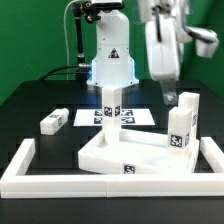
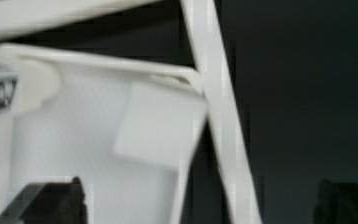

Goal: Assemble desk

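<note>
Black table (image 1: 30,100) carries a loose leg (image 1: 53,121) at the exterior view's left, then the tabletop (image 1: 130,152) inside the white fence (image 1: 20,165), legs standing on it. Raised above, the gripper (image 1: 163,92) holds nothing; its fingers (image 2: 51,200) stand wide apart.

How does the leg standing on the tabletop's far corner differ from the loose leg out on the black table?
The leg on the tabletop stands upright, planted on the slab; the loose leg lies on its side on the black table, apart from the slab. The standing one sits mid-scene, the loose one toward the exterior view's left. Both are white blocks bearing black-and-white tags.
</note>
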### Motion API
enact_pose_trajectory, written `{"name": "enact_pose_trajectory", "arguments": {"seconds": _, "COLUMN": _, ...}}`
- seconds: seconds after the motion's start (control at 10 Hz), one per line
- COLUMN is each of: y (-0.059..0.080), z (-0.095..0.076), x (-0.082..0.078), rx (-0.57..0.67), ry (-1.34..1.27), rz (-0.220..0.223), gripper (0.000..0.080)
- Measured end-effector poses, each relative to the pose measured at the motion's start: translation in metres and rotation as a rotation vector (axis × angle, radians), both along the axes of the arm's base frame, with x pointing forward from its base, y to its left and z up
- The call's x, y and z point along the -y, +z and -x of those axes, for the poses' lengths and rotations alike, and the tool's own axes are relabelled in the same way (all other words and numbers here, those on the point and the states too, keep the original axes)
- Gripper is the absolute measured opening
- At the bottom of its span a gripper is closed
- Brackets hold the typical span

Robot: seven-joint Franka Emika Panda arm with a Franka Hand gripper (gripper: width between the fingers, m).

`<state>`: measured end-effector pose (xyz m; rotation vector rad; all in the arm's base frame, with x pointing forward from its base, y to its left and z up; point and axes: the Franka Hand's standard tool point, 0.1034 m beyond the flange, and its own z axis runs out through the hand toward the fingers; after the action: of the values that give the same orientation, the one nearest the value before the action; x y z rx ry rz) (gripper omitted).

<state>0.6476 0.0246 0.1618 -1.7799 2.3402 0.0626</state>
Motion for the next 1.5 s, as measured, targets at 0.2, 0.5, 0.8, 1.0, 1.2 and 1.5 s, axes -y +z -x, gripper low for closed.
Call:
{"name": "enact_pose_trajectory", "arguments": {"seconds": 0.2, "y": -0.006, "z": 0.001, "x": -0.007, "rx": -0.006, "ry": 0.004, "rz": 0.003, "gripper": 0.0648}}
{"name": "enact_pose_trajectory", "arguments": {"seconds": 0.5, "y": -0.007, "z": 0.001, "x": -0.006, "rx": -0.007, "ry": 0.004, "rz": 0.004, "gripper": 0.0648}}
{"name": "enact_pose_trajectory", "arguments": {"seconds": 0.8, "y": -0.004, "z": 0.020, "x": 0.027, "rx": 0.043, "ry": 0.172, "rz": 0.049, "gripper": 0.0648}}
{"name": "enact_pose_trajectory", "arguments": {"seconds": 1.0, "y": 0.008, "z": 0.038, "x": 0.068, "rx": 0.079, "ry": 0.359, "rz": 0.081, "gripper": 0.0648}}
{"name": "enact_pose_trajectory", "arguments": {"seconds": 1.2, "y": 0.004, "z": 0.041, "x": 0.070, "rx": 0.091, "ry": 0.502, "rz": 0.105, "gripper": 0.0648}}
{"name": "enact_pose_trajectory", "arguments": {"seconds": 1.5, "y": 0.004, "z": 0.041, "x": 0.071, "rx": 0.115, "ry": 0.686, "rz": 0.131, "gripper": 0.0648}}
